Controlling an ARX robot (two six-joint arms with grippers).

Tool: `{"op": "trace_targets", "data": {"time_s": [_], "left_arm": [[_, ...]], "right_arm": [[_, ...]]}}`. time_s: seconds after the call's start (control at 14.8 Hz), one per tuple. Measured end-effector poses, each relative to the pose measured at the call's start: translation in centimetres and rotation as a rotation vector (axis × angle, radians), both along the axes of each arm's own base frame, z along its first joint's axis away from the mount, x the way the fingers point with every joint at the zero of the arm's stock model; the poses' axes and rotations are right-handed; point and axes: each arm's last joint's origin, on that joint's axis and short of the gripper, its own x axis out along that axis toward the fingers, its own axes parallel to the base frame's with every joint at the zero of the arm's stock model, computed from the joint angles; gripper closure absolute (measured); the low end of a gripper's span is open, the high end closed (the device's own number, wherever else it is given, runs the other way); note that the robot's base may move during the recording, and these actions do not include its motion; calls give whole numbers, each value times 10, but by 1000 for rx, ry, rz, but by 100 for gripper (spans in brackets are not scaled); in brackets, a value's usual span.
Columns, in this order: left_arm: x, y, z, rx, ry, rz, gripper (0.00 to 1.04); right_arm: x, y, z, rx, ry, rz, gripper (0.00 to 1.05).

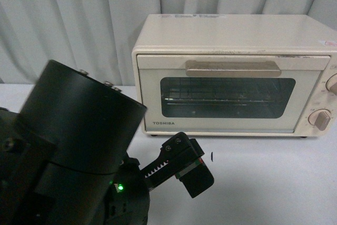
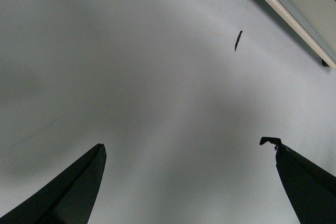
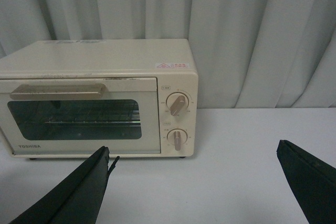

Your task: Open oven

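The cream oven [image 1: 231, 77] stands on the white table with its glass door closed flat and its beige bar handle [image 1: 233, 68] at the top of the door. A wire rack shows through the window. My left gripper [image 1: 190, 169] hovers open, low over the table in front of the oven's left corner, touching nothing. In the left wrist view the left gripper [image 2: 189, 145] frames bare table, with the oven's bottom edge [image 2: 294, 11] in one corner. My right gripper [image 3: 194, 153] is open and empty, well back from the oven [image 3: 100, 98], facing its handle [image 3: 58, 90] and two knobs [image 3: 177, 103].
A pale pleated curtain [image 1: 79, 19] hangs right behind the oven. My bulky black left arm [image 1: 73, 146] fills the lower left of the front view. A small dark mark [image 1: 211, 156] lies on the white table [image 1: 263, 183] before the oven.
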Motion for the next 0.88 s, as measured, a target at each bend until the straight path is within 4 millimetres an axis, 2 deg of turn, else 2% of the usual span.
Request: {"op": "trace_targets", "data": {"time_s": [0.2, 0.41, 0.88], "left_arm": [[1, -12, -9, -82, 67, 103, 7], [3, -26, -8, -153, 66, 133, 7], [18, -36, -21, -195, 56, 212, 7]], "right_arm": [[0, 0, 0, 0, 0, 0, 7], [0, 0, 0, 0, 0, 0, 7], [0, 0, 0, 0, 0, 0, 7]]}}
